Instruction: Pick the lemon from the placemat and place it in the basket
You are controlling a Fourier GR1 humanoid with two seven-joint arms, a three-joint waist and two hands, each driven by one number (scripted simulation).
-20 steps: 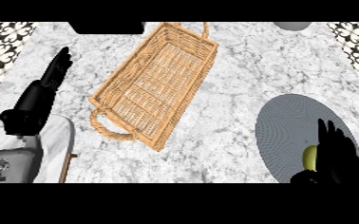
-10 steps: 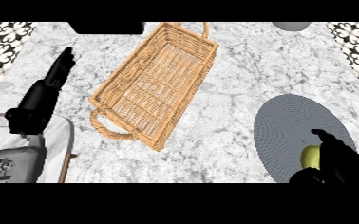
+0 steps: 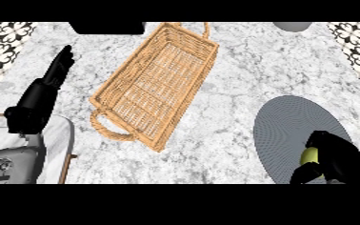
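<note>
A yellow-green lemon lies at the near right of the grey oval placemat, mostly covered by my right hand. That hand's fingers and thumb curl round the lemon at the lower right corner. The woven wicker basket with loop handles lies slantwise in the middle of the marble counter, with nothing inside it. My left hand rests at the left edge, fingers straight and pointing up, well away from the basket.
A black object sits at the far edge, left of the basket. A grey round thing shows at the far right. Patterned tiles mark the far corners. My grey left forearm fills the lower left.
My right hand's fingers have gone from upright to curled down over the lemon. The left hand has drifted slightly. The basket has not moved.
</note>
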